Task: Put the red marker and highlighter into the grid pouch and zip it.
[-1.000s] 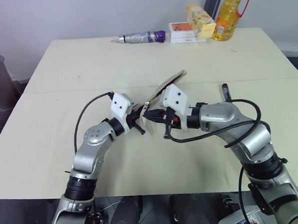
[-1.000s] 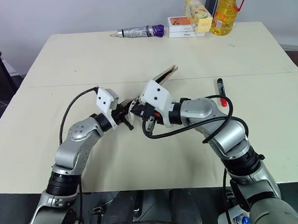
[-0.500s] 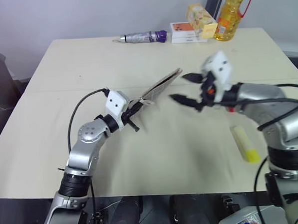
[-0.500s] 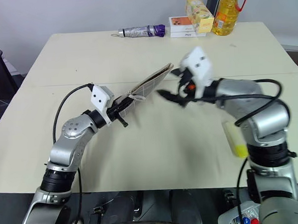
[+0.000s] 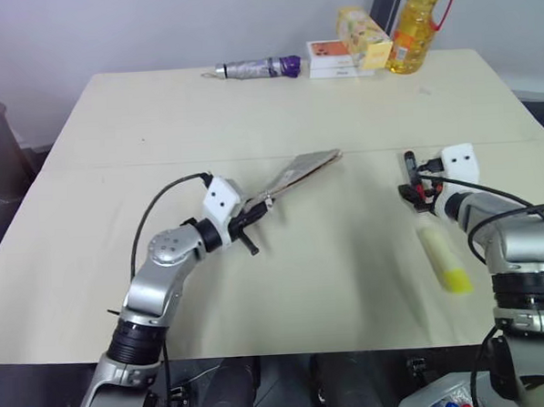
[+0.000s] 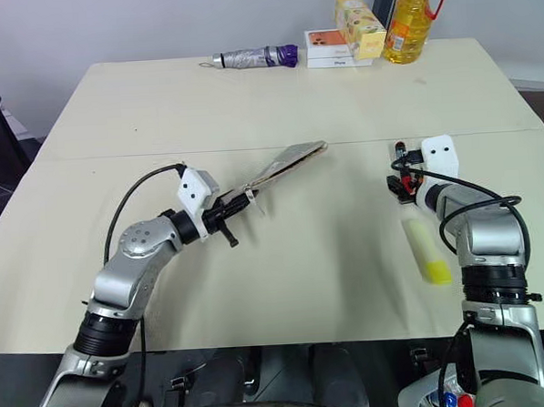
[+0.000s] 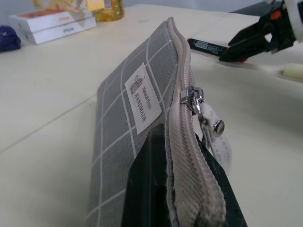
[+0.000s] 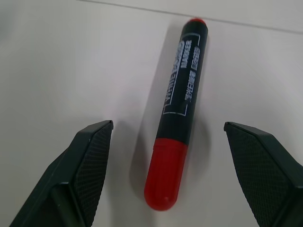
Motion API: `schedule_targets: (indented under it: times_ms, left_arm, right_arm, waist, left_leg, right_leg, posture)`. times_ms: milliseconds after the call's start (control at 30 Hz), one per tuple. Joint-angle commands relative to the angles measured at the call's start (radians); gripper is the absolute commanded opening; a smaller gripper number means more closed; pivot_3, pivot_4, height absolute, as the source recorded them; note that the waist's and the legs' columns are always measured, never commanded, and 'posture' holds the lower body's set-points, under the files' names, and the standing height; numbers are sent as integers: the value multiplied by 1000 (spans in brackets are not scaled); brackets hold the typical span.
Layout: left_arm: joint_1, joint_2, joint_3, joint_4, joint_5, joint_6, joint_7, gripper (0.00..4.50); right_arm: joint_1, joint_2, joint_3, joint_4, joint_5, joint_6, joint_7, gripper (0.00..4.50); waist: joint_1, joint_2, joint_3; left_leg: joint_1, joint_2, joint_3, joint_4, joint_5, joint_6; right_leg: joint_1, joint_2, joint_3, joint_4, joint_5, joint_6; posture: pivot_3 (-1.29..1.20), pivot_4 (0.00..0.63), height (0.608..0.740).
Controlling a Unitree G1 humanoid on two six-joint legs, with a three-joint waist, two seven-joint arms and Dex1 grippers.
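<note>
Obs., head and wrist cameras. You have the left gripper (image 5: 246, 225) clamped shut on one end of the grid pouch (image 5: 299, 171), over the left-centre of the table (image 5: 158, 127). The pouch is held off the surface and slants up and away toward the middle of the table, edge-on. In your left wrist view the pouch (image 7: 137, 118) stands with its zipper edge uppermost; the white label (image 7: 142, 98) faces the camera side, and the metal zipper pull (image 7: 194, 97) with its cord and snap sits near the gripped end. You cannot tell from these views whether the zipper is open further along.

Far edge of the table, left to right: a folded purple-and-silver umbrella (image 5: 256, 68), a flat white-and-orange box (image 5: 337, 59), a yellow carton (image 5: 364, 36) and a yellow oil bottle (image 5: 419, 23).

Right side: your right gripper (image 5: 416, 196) is low over the table with its two fingers spread wide and nothing between them held. In the right wrist view the red marker (image 8: 180, 113) lies flat on the table between the two fingers (image 8: 87, 165), touching neither, red cap end nearer the camera. In the head view the marker (image 5: 411, 166) lies just beyond the fingertips. The highlighter (image 5: 443, 260) lies flat on the table just beside the right wrist, on the near side, well apart from the pouch.

Neither pen is in the pouch.
</note>
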Motion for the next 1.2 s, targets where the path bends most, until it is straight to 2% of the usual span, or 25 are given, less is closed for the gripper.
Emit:
schedule_targets:
  times_ms: [33,100,200,233,267,300,433,500,633,833,1200]
  left_arm:
    - [8,-5,1,-33,-5,10,11,0]
    - [8,-6,2,-34,-5,13,12,0]
    - [5,-5,11,-31,-7,12,12,0]
    - [4,-4,13,-30,-7,11,12,0]
    - [2,-5,15,-27,-6,6,13,0]
    - [1,-5,16,-24,-5,3,13,0]
    - [-8,-9,20,-12,-3,-8,16,0]
    - [-13,-10,20,-8,-5,-11,13,0]
    - [-19,-9,15,-3,-8,-15,0,0]
    - [-19,-12,11,-3,-8,-22,-7,0]
    - [-13,-12,15,-24,-13,-18,-9,0]
  right_arm:
    - [-38,9,-37,30,-5,-50,-21,3654]
    - [-44,12,-39,48,0,-59,-20,3067]
    - [-49,1,-38,47,1,-57,-17,1575]
    - [-49,-7,-37,42,-1,-56,-13,853]
    - [-46,-25,-28,19,-6,-54,0,504]
    - [-42,-45,-14,-6,-12,-55,18,335]
    - [-2,-171,70,-190,-22,-118,190,344]
    - [32,-246,80,-299,7,-173,311,344]
    - [70,-315,71,-448,74,-176,442,344]
    - [82,-321,104,-525,75,-151,477,344]
    - [74,-328,179,-484,13,-190,506,344]
  waist:
    - [0,0,0]
    - [1,0,0]
    - [1,0,0]
    - [1,0,0]
    - [1,0,0]
    - [1,0,0]
    - [3,1,0]
    - [2,1,0]
    - [3,0,0]
    - [6,0,0]
    - [6,0,0]
  left_leg:
    - [0,0,0,0,0,0]
    - [0,0,0,0,0,0]
    - [0,0,0,0,0,0]
    - [0,0,0,0,0,0]
    - [0,0,0,0,0,0]
    - [0,0,0,0,0,0]
    - [0,0,0,0,0,0]
    - [0,0,0,0,0,1]
    - [0,0,-1,0,-1,1]
    - [0,0,-1,1,-1,1]
    - [0,0,-1,1,-1,1]
  right_leg:
    - [0,0,0,0,0,0]
    - [0,0,0,0,0,0]
    - [0,0,0,0,0,0]
    - [0,0,0,0,0,0]
    - [0,0,0,0,0,0]
    - [0,0,0,0,0,0]
    - [0,0,0,0,0,0]
    - [0,1,0,-1,0,0]
    - [1,0,-1,-2,0,0]
    - [2,0,-1,-2,0,0]
    - [2,0,-1,-2,0,0]
  posture:
    - [0,150,740]
    - [0,150,740]
    - [0,150,740]
    - [0,150,740]
    - [0,150,740]
    - [0,150,740]
    - [0,150,740]
    - [0,150,740]
    - [0,150,740]
    - [0,150,740]
    - [0,150,740]
